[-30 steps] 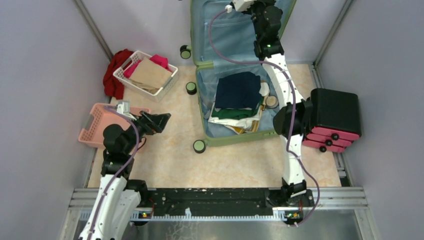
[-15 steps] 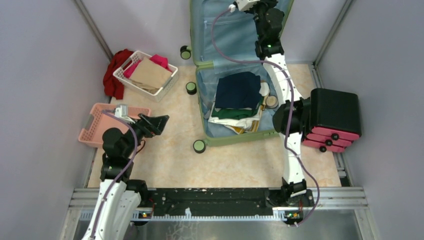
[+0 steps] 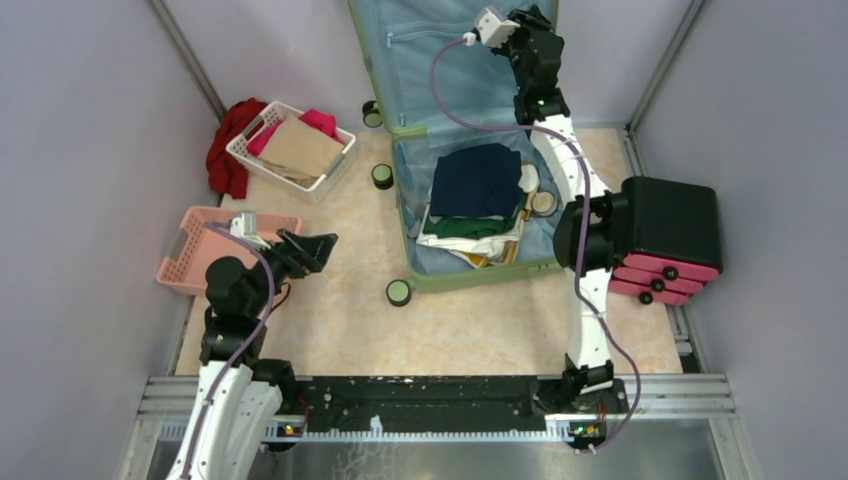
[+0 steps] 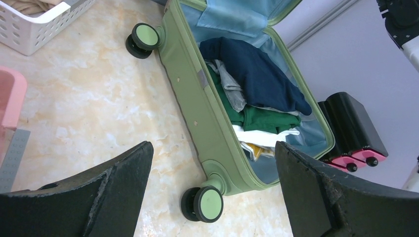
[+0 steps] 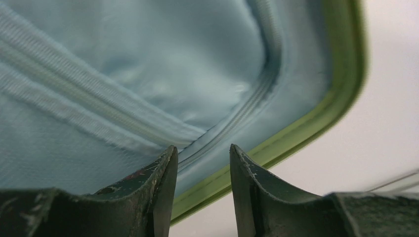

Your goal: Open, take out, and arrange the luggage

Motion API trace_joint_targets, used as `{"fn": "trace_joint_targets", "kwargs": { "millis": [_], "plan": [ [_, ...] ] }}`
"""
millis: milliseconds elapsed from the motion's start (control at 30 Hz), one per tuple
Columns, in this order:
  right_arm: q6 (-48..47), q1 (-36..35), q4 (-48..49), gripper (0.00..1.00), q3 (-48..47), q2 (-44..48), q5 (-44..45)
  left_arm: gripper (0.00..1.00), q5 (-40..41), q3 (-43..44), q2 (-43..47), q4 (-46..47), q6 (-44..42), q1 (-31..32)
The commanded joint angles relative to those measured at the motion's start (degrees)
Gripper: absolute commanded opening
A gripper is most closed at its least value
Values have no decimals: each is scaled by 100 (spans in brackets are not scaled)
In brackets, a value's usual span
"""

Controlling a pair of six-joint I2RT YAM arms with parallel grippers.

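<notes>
The luggage [image 3: 480, 274] lay open just ahead of the left gripper [image 3: 315, 243], whose jaws were spread wide and held nothing. Its lower half held stacked clothes: a navy garment [image 3: 478, 178] on top, with a green garment [image 3: 468, 226] and white and yellow ones beneath. The right gripper [image 5: 200, 153] faced the raised lid [image 3: 440, 60] and its blue lining, jaws narrowly parted and pinching nothing. Off to the left of the left jaws, a white basket [image 3: 262, 166] held tan cloth [image 3: 300, 148] and pink cloth [image 3: 320, 121]. A pink basket [image 3: 185, 268] sat nearer than the white one.
</notes>
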State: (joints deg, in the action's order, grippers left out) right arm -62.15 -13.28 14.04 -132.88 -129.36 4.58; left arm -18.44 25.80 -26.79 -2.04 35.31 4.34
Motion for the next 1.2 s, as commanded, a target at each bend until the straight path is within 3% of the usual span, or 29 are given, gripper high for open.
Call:
{"fn": "trace_joint_targets", "kwargs": {
  "millis": [0,200,433,567,700,867,1167],
  "plan": [
    [412,-10,-223,44,491,1171,-144,99,22,155,111,-55,-80,-30],
    [1229,38,-1787,58,1103,2224,-764,99,-54,217,169,-10,-194,-30],
    [2482,374,-4391,76,2020,3616,-2787,99,-451,285,185,160,-62,-30],
    [3064,849,-4883,84,3288,4606,-3922,99,-868,253,91,612,155,-30],
    [3452,1411,-5093,85,4584,5566,-4832,99,-1344,179,-176,1086,484,-30],
    [3522,1922,-5438,86,5783,6506,-5120,99,-1664,88,-732,1654,917,-30],
    [3550,2607,-6172,86,6511,7337,-4982,99,-1839,-1,-1357,2074,1199,-30]
  ]
}}
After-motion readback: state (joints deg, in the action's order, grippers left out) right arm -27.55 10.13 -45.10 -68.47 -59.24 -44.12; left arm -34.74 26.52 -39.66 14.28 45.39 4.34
